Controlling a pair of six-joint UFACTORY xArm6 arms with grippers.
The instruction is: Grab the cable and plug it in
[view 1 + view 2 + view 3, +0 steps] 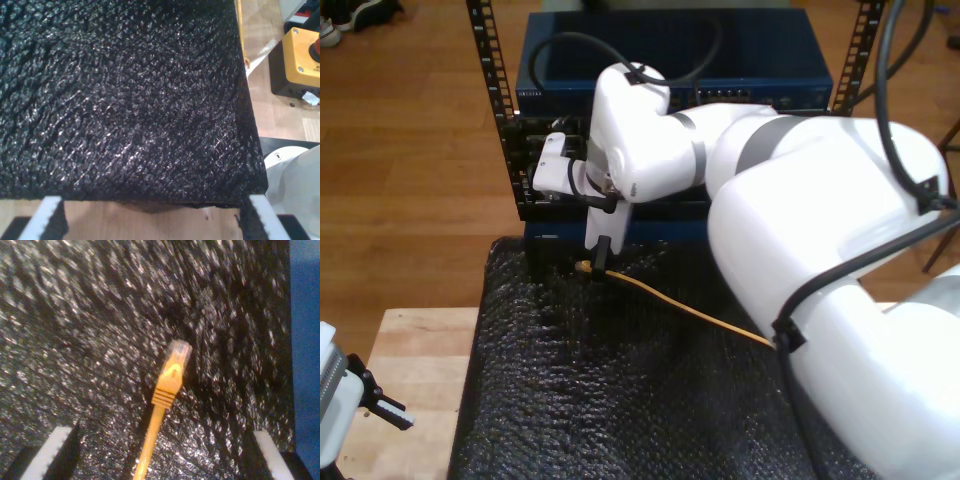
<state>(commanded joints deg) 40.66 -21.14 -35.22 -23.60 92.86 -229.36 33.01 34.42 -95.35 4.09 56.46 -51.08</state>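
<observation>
**Cable lies on the black mat under my second pincer**

The cable (670, 299), a thin yellow-orange network lead, runs across the black bubble-textured mat (620, 400) from the middle right of the exterior view up toward the upper middle, where its end sits just below my second pincer (602, 255). In the second wrist view the cable (155, 430) rises from the lower middle of the frame to an orange strain-relief boot and a clear, pale plug (180, 351) near the centre, lying on the mat between the two white finger pads (50, 452). The pads stand wide apart, well clear of the cable on both sides, holding nothing.

My first pincer (155, 220) shows its two white fingers (45, 215) spread apart at the lower edge of the first wrist view, above the mat's edge and the pale wooden bench (150, 225). A yellow box with a red button (302, 47) sits at the upper right of that frame.

Behind the mat, at the top of the exterior view, stands a blue rack unit (760, 60) between black perforated rails (492, 80).
</observation>
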